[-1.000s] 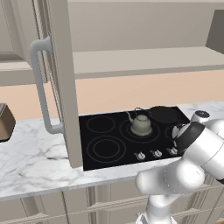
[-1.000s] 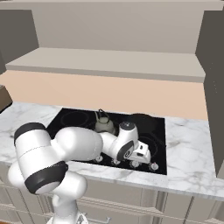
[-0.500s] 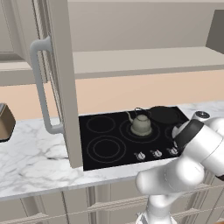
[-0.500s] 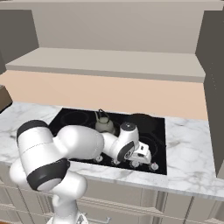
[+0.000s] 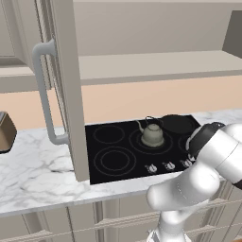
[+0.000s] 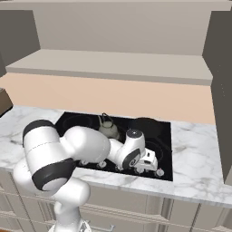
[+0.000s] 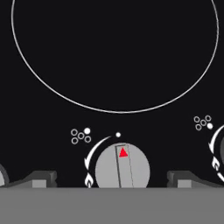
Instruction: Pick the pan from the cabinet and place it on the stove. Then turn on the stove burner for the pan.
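Cabinet [image 5: 61, 85]: beige wall unit, one panelled door swung open toward the camera with its long curved bar handle [image 5: 45, 94] facing out; plain beige shelf [image 6: 108, 63] inside.

Table [image 5: 33, 175]: white marble with grey veins, running under the cabinet and around the cooktop.

Stove [image 5: 118, 156]: flat black glass set into the table, thin grey ring outlines, a row of small silver knobs along its front edge.

Pan [image 5: 177, 124]: shallow, round, black, sitting on the rear right ring of the stove, just beside the kettle.

Kettle [image 5: 152, 134]: grey-green, upright, on the stove left of the pan.

Brown object [image 5: 4, 132]: at the far left edge of the table, partly cut off.

Gripper [image 7: 112, 179]: low over the front right of the stove; fingers [image 7: 41, 178] spread wide, one each side of a knob, not touching it.

Knob [image 7: 122, 165]: round, silver, red triangle mark pointing toward the ring above it in the hand view.
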Controlling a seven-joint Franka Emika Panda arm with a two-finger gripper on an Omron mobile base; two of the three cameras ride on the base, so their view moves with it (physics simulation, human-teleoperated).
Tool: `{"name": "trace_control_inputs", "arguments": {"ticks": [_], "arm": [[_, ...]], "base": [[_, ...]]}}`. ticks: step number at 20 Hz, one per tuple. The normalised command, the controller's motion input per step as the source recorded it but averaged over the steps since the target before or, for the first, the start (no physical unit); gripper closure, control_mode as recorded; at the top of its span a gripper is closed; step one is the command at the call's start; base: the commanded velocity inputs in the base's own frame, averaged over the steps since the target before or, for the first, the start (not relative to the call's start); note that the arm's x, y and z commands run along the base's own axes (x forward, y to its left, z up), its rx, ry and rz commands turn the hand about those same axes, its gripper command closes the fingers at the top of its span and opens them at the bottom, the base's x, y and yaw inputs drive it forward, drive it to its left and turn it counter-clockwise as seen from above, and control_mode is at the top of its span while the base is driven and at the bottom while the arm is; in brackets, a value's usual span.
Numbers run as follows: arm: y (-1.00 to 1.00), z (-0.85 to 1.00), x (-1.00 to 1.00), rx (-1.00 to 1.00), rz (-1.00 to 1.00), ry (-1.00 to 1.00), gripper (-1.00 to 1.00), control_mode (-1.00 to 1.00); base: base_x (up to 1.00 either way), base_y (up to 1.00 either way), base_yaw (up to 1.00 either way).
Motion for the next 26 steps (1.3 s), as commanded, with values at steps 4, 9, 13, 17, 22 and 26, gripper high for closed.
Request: {"name": "trace_control_inputs", "arguments": {"ticks": [4,9,13,17,22,26], "arm": [[-0.02,-0.06,0.07,0.00,0.03,0.00,-1.00,-1.00],[-0.02,-0.07,0.06,0.00,0.04,0.00,-1.00,-1.00],[0.00,-0.07,0.03,0.00,0.05,0.00,-1.00,-1.00],[0.00,-0.09,0.00,0.00,0.04,0.00,-1.00,-1.00],[0.00,-0.10,-0.01,0.00,0.00,0.00,-1.00,-1.00],[0.00,-0.09,-0.03,0.00,0.00,0.00,-1.00,-1.00]], "base": [[0.00,0.00,0.00],[0.00,0.00,0.00],[0.00,0.00,0.00],[0.00,0.00,0.00],[0.00,0.00,0.00],[0.00,0.00,0.00]]}}
